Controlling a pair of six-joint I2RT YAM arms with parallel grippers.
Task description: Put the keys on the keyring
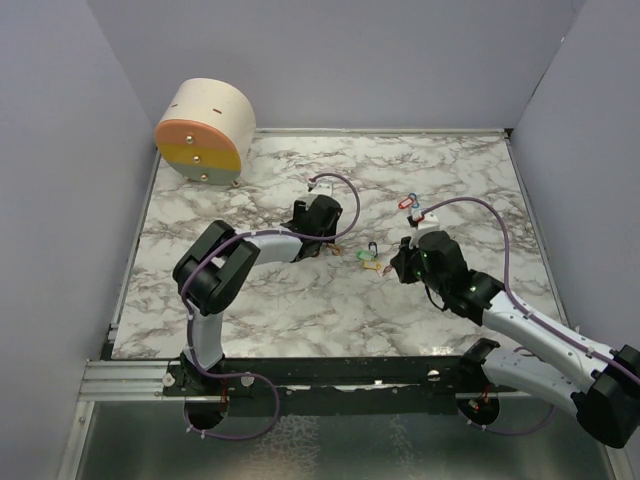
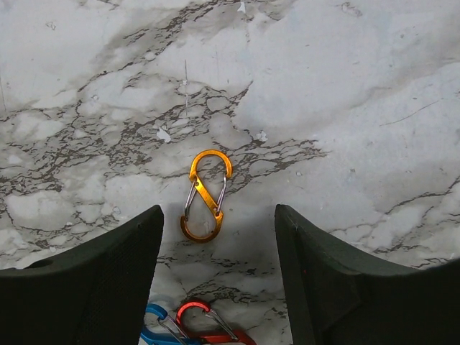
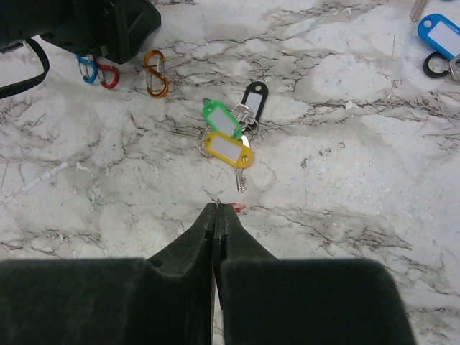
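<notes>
Black fingers of the right gripper [image 3: 217, 210] are pressed tight together. Nothing shows between them, though a pinkish scrap [image 3: 238, 208] lies just beside the tips and I cannot tell whether it is pinched.

Straight ahead of those tips, a little apart, three keys [image 3: 241, 180] lie bunched on the marble table [image 1: 300, 320]. Their yellow tag [image 3: 228, 149] is nearest, the green tag [image 3: 221, 121] is touching it behind, and the black tag [image 3: 254, 95] is farthest. This arm is plainly the nearer one to them.

Beyond the bunch and off to the left lies the orange keyring [image 2: 206, 195], an S-shaped clip flat on the marble. The left gripper [image 2: 217, 219] hangs over it, jaws spread wide and empty. The clip sits between and just ahead of the fingers, its long axis running almost straight away from them, so a descent would probably close across its narrow waist.

A blue clip [image 2: 162, 323] and a red clip [image 2: 208, 327] lie under the left gripper. They are close enough to be nudged.

Farther out are a blue tag [image 3: 440, 32] and a red tag [image 1: 406, 203], well apart from the bunch. A wooden drum [image 1: 205, 130] stands in the far left corner.
</notes>
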